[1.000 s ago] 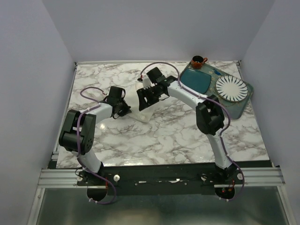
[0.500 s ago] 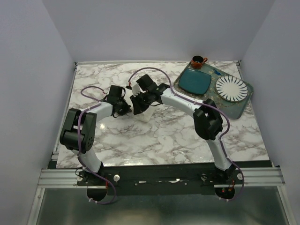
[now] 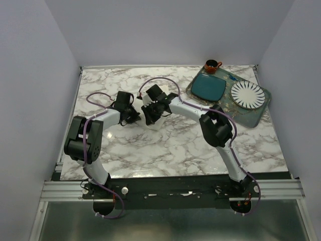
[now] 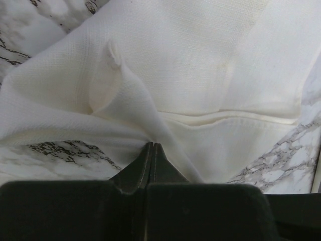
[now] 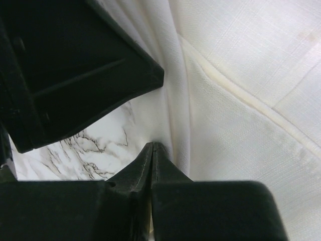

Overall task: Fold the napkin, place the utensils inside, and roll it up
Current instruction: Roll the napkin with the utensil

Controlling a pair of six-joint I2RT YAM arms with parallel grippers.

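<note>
The cream napkin [image 3: 155, 122] lies folded on the marble table, mostly hidden under both grippers in the top view. In the left wrist view the napkin [image 4: 200, 75] fills the frame, and my left gripper [image 4: 152, 145] is shut on a raised pleat at its near edge. My right gripper [image 5: 153, 144] is shut on a napkin [image 5: 241, 115] edge fold right beside the left gripper's black body [image 5: 75, 65]. From above, the left gripper [image 3: 136, 117] and right gripper [image 3: 149, 114] stand almost touching. The utensils cannot be made out in any view.
A dark green tray [image 3: 255, 118] at the back right holds a teal square plate [image 3: 209, 86] and a white ribbed round plate [image 3: 247, 94]. A small brown cup [image 3: 211, 66] stands at its far corner. Walls close in the table on three sides.
My right gripper has lowered to the napkin beside the left gripper, and its jaws have closed on the cloth. The left gripper has held still.
</note>
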